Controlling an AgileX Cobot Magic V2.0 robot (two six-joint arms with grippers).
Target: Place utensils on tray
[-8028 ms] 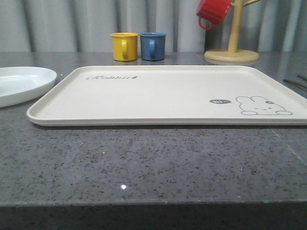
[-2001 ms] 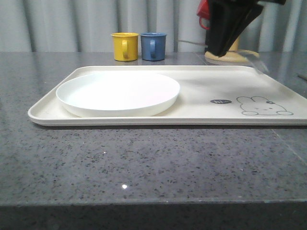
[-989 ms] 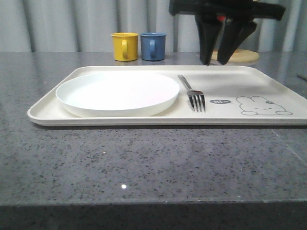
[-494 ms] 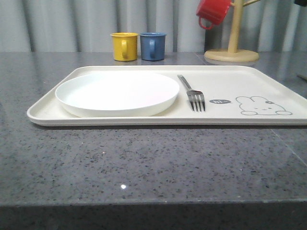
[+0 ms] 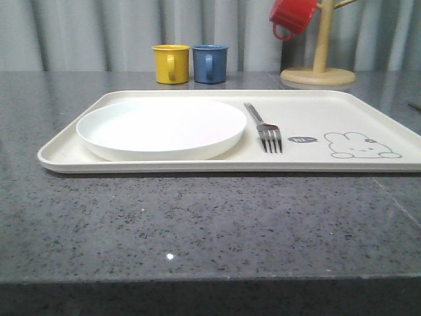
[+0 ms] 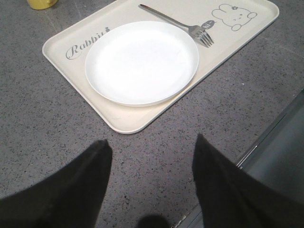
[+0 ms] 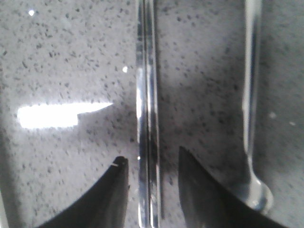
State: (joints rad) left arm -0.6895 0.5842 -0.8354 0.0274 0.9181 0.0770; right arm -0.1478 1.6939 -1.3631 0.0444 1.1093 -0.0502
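Now fork lies flat on tray beside white plate, delivered within last two seconds. My right pincer gapes astride chopsticks on worktop, spoon adjacent; chopsticks next, I judge. Left pincer open, empty.

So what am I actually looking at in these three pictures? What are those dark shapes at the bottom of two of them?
It is a two-armed robot at a grey speckled stone table. One camera looks forward over the table; the other two sit on the wrists.

The front picture shows a large cream rectangular tray carrying a round white plate and a shiny silver fork.

The dark shapes are gripper fingers. The left gripper hangs open and empty above the table near the tray. The right gripper is open astride a pair of straight silver chopsticks, lying beside a silver spoon, not yet gripping them.
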